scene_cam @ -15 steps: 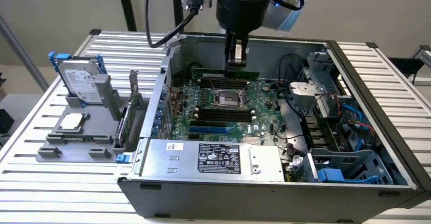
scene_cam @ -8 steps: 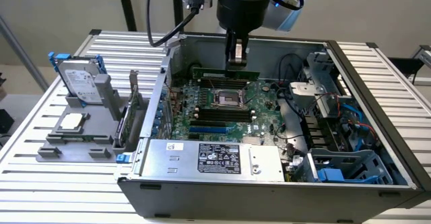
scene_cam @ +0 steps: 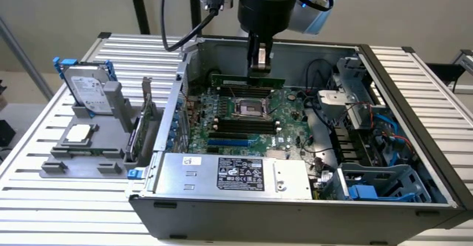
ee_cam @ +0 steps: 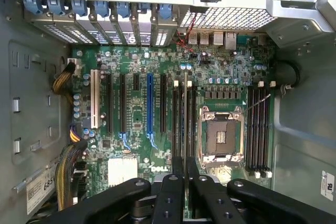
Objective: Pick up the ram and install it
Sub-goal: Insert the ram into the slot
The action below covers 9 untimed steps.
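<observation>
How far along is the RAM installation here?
Pickup looks done: the claw is shut on the ram and holds it in the air. In hand: the stick hangs over the motherboard inside the open case. Left: seating, since it is not yet in any black memory slot.

Matt grey sheet-metal case (scene_cam: pixel 296 215), green circuit-board ram (scene_cam: pixel 247 81), matt black claw (ee_cam: pixel 185 165), ribbed metal table (scene_cam: pixel 59 201)

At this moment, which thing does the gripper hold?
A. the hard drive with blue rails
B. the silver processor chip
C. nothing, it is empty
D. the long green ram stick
D: the gripper is shut on the ram, a narrow green stick held level over the motherboard inside the open computer case.
</observation>
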Motion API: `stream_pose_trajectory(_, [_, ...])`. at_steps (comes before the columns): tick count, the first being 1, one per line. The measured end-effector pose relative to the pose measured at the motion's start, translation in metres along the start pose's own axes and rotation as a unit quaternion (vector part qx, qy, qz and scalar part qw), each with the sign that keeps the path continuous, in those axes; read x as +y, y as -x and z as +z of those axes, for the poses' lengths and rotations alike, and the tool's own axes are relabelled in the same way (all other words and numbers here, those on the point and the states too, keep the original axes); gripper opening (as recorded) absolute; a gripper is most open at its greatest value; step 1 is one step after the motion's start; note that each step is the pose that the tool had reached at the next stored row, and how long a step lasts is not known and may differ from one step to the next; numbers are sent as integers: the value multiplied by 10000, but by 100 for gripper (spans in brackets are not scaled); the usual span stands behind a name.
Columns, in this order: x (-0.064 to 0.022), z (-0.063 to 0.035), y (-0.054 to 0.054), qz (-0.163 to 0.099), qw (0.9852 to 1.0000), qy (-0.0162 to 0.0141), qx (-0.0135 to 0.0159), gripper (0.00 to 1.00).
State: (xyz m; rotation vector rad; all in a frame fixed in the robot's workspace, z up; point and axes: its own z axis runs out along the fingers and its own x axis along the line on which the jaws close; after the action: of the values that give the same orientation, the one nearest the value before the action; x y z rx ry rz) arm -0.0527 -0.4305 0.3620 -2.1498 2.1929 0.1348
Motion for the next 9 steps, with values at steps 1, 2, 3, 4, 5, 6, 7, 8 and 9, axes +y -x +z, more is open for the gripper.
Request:
stream_pose_trajectory(1, [0,0,0,0,10000,0,0,13])
stream_pose_trajectory(2, [0,0,0,0,10000,0,0,13])
stream_pose_trajectory(3, [0,0,0,0,10000,0,0,13])
stream_pose_trajectory(4, [0,0,0,0,10000,0,0,13])
stream_pose_trajectory(5, [0,3,1,0,10000,0,1,13])
stream_pose_trajectory(6, [0,13,12,0,10000,0,6,13])
stream_pose_trajectory(7, [1,31,25,0,10000,-1,8,13])
stream_pose_trajectory(8, [2,52,42,0,10000,-3,6,13])
stream_pose_trajectory(9, [2,73,65,0,10000,-2,7,13])
